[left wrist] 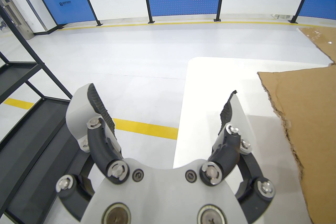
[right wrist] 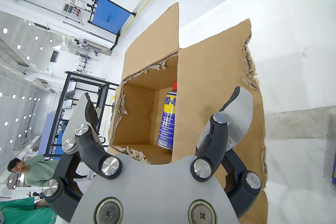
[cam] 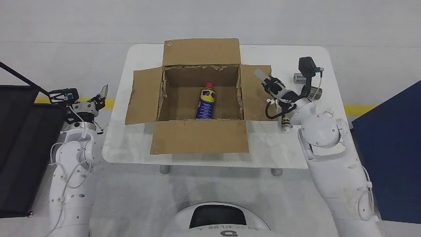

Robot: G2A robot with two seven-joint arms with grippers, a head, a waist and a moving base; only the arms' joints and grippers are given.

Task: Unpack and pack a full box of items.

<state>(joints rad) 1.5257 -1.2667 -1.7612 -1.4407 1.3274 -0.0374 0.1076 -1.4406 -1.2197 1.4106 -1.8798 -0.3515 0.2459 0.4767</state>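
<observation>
While the can [cam: 206, 103] sits in the box [cam: 200, 138], left pincer [left wrist: 162, 89] and right pincer [right wrist: 162, 93] gape.

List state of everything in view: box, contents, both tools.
Box: open, all four flaps folded out, edges torn.
Can: inside the box, seems to lie flat, red cap on.
Left tool: open, empty, at the edge of the table.
Right tool: open, empty, over the box's right flap.
Items by the right arm: out of the box, on the table; pose unclear.
</observation>
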